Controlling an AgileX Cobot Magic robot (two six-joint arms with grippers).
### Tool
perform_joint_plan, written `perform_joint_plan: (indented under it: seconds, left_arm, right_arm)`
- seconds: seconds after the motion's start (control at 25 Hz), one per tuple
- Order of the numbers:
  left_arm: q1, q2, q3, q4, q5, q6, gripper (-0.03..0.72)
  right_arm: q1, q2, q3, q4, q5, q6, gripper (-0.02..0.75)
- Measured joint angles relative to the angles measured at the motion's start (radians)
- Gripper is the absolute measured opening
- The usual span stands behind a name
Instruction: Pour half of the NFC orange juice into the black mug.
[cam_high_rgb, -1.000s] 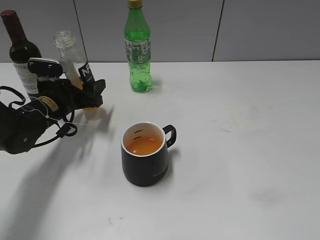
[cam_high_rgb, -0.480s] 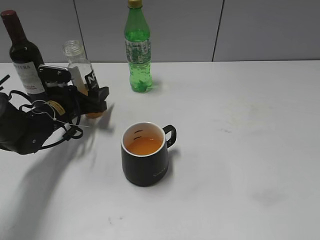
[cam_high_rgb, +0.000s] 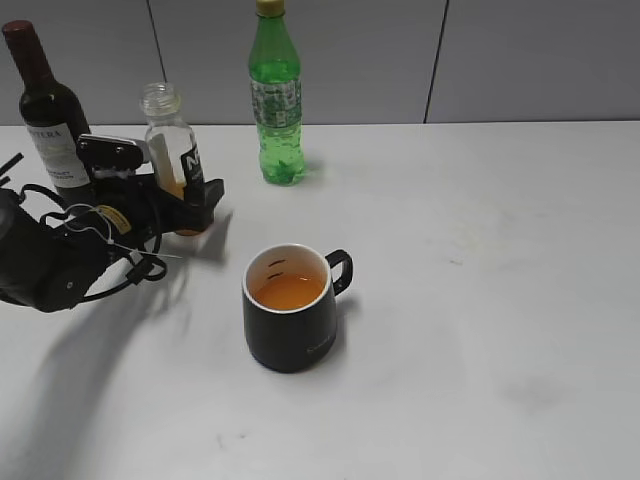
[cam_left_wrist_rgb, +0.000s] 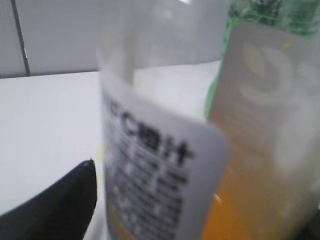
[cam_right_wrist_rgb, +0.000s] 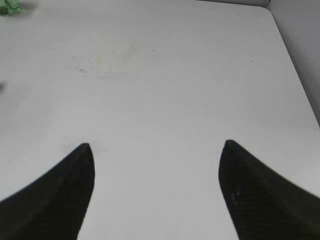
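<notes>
The small clear plastic NFC orange juice bottle (cam_high_rgb: 172, 150) is standing upright at the far left of the white table (cam_high_rgb: 480, 300), between the left gripper's (cam_high_rgb: 178, 200) jaws; they are open and not pinching it. The squat black mug (cam_high_rgb: 290, 310), holding orange liquid, is sitting nearer, to the right. The right gripper (cam_right_wrist_rgb: 155, 170) is hanging spread over bare table.

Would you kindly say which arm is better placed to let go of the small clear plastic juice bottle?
The left. Its gripper is around the small clear plastic juice bottle, standing upright beside the dark wine bottle. The right gripper hangs open over bare table.
</notes>
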Motion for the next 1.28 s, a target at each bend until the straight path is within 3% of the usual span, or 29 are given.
perform_joint_plan:
  seconds: [0.32, 0.88, 1.0, 1.28]
  left_arm:
    - [0.000, -0.002, 0.036, 0.000, -0.041, 0.000, 0.666]
    - [-0.001, -0.200, 0.380, -0.045, -0.148, 0.013, 0.666]
    - [-0.001, -0.326, 0.421, -0.046, -0.017, 0.021, 0.666]
    - [-0.001, -0.679, 0.416, -0.036, 0.549, 0.024, 0.644]
  right_arm:
    - [0.000, 0.000, 0.000, 0.000, 0.000, 0.000, 0.587]
    - [0.000, 0.000, 0.000, 0.000, 0.000, 0.000, 0.587]
    - [0.000, 0.000, 0.000, 0.000, 0.000, 0.000, 0.587]
    - [0.000, 0.000, 0.000, 0.000, 0.000, 0.000, 0.587]
